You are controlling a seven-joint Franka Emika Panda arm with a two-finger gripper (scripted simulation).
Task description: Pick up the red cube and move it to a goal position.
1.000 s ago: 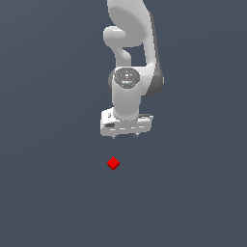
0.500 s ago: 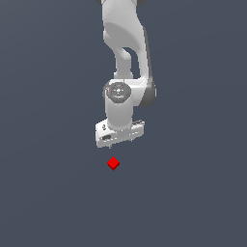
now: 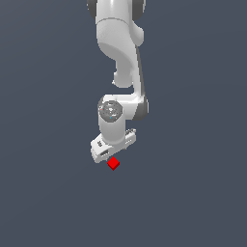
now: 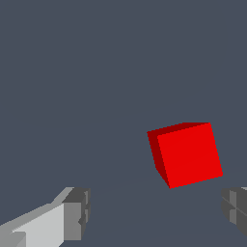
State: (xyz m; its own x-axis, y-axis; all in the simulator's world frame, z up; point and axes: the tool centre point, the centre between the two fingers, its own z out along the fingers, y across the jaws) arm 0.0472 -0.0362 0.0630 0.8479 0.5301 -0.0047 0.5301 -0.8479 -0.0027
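We see the gripper (image 4: 157, 214) spread wide, holding nothing, its fingers (image 4: 77, 212) flanking the red cube (image 4: 185, 154) without touching.

I see my white claw (image 3: 112, 153) tilted low over the bench (image 3: 193, 193), red cube (image 3: 113, 164) just below it.
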